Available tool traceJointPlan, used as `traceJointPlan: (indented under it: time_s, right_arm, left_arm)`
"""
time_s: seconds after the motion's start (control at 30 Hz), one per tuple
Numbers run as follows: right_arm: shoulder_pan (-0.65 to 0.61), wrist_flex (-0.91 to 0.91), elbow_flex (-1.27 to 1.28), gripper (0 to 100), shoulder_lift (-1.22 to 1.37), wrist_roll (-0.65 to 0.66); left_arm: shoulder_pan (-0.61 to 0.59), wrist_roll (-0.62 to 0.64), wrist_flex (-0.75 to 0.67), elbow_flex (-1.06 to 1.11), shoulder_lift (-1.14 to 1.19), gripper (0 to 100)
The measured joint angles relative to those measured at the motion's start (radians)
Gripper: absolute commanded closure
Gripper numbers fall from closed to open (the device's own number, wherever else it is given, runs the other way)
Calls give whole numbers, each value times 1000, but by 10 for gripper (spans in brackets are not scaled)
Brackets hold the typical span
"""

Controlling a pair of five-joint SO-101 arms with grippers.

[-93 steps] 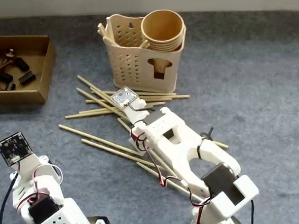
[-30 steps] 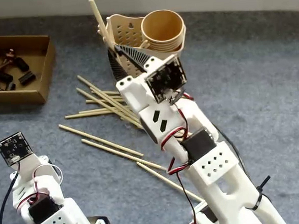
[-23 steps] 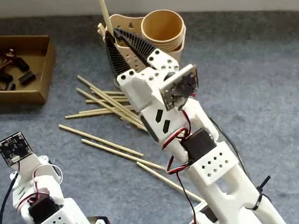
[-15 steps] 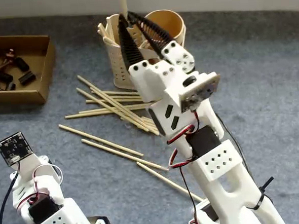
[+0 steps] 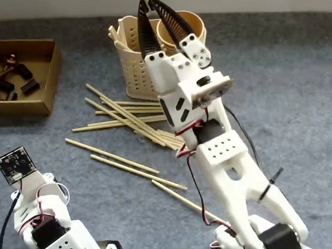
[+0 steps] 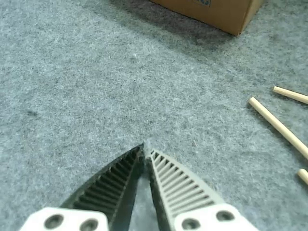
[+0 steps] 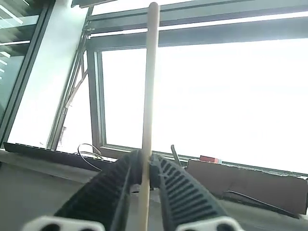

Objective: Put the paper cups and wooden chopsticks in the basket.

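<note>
Grey felt-like carpet (image 5: 298, 65) covers the table, and the cream slotted basket (image 5: 130, 70) stands on it towards the far edge. Rising from the near edge, the white right arm (image 5: 224, 155) stretches up to the basket, and in the high view the right gripper (image 5: 147, 0) lies over the basket's mouth. A brown cardboard box (image 5: 46, 81) of small dark parts sits well apart from the basket, off to one side. Stacked paper cups (image 5: 196, 21) sit inside the basket at the end away from the box. A few wooden chopsticks (image 5: 114, 34) poke up inside the basket at the end nearer the box. Loose chopsticks (image 5: 120, 113) lie scattered on the carpet just in front of the basket, crossing each other. The right gripper's black ribbed jaws are clamped on one held chopstick (image 7: 150, 86), which stands upright past the tips. The left arm (image 5: 42, 222) sits well away from the basket, beyond the scattered sticks. The left gripper (image 6: 144, 149) points down at bare carpet with its jaws together and nothing between them
</note>
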Motion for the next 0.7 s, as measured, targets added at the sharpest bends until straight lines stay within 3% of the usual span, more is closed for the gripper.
traceJointPlan:
  time_s: [0.23, 0.7]
  right_arm:
    - [28, -114, 0, 994, 133, 0]
    - [31, -135, 48, 983, 232, 0]
  left_arm:
    - [0, 0, 0, 0, 0, 995]
    - [0, 0, 0, 0, 0, 995]
